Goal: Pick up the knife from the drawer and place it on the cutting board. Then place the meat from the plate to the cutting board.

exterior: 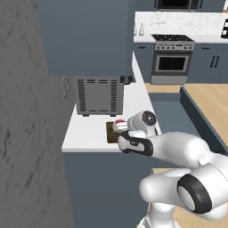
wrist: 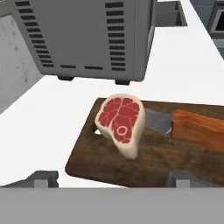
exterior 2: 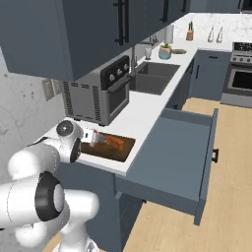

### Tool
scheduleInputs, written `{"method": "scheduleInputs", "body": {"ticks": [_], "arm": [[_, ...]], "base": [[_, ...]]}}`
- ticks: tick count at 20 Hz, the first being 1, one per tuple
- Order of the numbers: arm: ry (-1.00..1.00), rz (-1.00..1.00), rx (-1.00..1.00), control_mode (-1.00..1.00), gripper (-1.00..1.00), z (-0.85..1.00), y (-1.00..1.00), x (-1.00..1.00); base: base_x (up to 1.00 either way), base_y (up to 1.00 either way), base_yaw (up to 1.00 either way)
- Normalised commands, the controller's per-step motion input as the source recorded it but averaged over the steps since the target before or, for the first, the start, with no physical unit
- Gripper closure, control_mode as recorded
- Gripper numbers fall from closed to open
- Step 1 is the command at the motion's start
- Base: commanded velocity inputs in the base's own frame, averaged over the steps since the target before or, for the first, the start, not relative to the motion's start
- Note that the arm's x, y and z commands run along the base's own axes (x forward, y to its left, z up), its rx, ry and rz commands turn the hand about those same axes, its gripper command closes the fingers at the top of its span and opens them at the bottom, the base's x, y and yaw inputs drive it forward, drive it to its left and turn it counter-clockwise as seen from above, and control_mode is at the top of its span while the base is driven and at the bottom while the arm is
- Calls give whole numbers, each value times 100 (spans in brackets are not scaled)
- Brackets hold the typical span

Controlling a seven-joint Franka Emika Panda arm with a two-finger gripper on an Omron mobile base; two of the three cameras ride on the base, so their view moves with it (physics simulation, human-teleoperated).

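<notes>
Because both items belong on the cutting board (wrist: 148, 162), the meat (wrist: 122, 122) now rests there on its edge, overlapping the blade of the knife (wrist: 188, 127); the gripper (wrist: 111, 179), fingers spread and empty, hovers just above.

The white arm reaches forward from its base, hand bent down over the near end of the cutting board (wrist: 148, 153), the gripper (wrist: 111, 178) hanging above it, fingertips (wrist: 43, 178) spread wide, holding nothing.
</notes>
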Motion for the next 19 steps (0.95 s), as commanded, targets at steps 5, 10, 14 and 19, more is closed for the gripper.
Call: {"method": "scheduleInputs", "body": {"ticks": [5,10,14,19], "arm": [[-4,-18,10,-100,-100,100,-43,-82],[2,-31,2,-100,-100,100,-62,-38],[17,-33,0,-100,-100,100,-74,-47],[38,-29,3,-100,-100,71,-87,-89]], "base": [[0,0,0],[0,0,0],[0,0,0],[0,0,0]]}}
